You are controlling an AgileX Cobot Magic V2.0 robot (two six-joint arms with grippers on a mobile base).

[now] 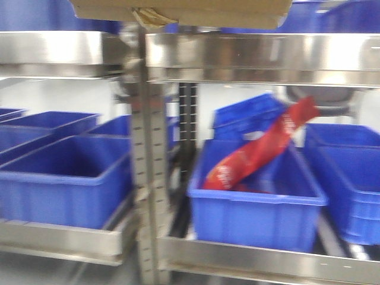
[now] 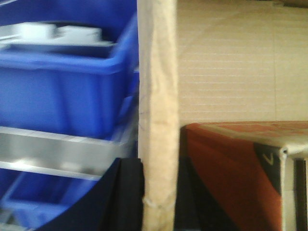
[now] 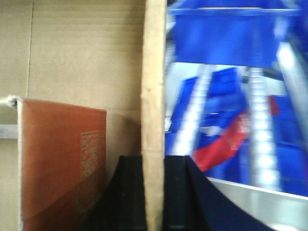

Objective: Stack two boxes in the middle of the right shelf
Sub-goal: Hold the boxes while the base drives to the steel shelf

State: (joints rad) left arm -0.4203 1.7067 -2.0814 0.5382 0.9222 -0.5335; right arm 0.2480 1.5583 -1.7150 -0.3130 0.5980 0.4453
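Observation:
One tan cardboard box (image 1: 178, 10) hangs at the top edge of the front view, just above the steel shelf's front rim (image 1: 261, 56), with a yellowish tape scrap (image 1: 151, 18) under its left part. My left gripper (image 2: 159, 197) is shut on one upright wall of the box (image 2: 156, 96), a black finger (image 2: 127, 192) on either side. My right gripper (image 3: 154, 197) is shut on the opposite wall (image 3: 154, 86) the same way. An orange-red carton (image 2: 231, 168) lies inside the box and also shows in the right wrist view (image 3: 62, 159). Neither gripper appears in the front view.
On the level below, blue plastic bins (image 1: 65, 178) stand left and right of a perforated upright (image 1: 145, 178). One bin (image 1: 255, 208) holds a red bag (image 1: 261, 148). More blue bins (image 2: 62, 82) stand close beside the box.

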